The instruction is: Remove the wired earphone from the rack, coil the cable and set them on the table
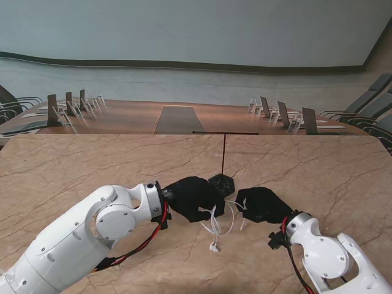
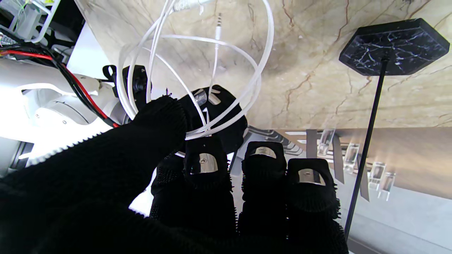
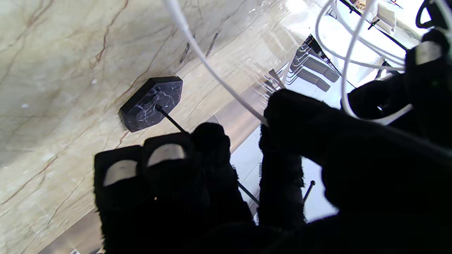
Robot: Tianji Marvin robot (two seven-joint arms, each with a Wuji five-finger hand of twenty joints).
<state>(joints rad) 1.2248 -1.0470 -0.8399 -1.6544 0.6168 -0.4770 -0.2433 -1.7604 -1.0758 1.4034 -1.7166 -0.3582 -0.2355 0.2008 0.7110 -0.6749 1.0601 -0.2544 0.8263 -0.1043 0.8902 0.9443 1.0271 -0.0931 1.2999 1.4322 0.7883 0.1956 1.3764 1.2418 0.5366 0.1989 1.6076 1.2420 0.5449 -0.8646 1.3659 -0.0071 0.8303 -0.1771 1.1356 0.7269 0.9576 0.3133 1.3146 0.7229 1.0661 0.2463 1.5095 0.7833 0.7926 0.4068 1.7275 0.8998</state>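
I stand over a broad marble table [image 1: 73,165] veined in brown, in a conference room where rows of chairs and small placards line a longer wooden table [image 1: 177,116] at twelve o'clock. The rack [image 1: 223,153], a thin black T-post on a dark hexagonal base, stands upright at the table's centre, its crossbar bare. Only my stand view shows both arms reaching in from five and seven o'clock; my left wrist view shows the cable [image 2: 197,70] hanging in several white loops with its jack plug dangling free. My left hand [image 1: 195,197] sits just at nine o'clock of the rack base, thumb and fingers curled shut around those loops. My right hand [image 1: 264,204], at three o'clock of the base, pinches one strand between thumb and fingers. The earphone [image 1: 214,247] dangles nearer to me, between both hands.
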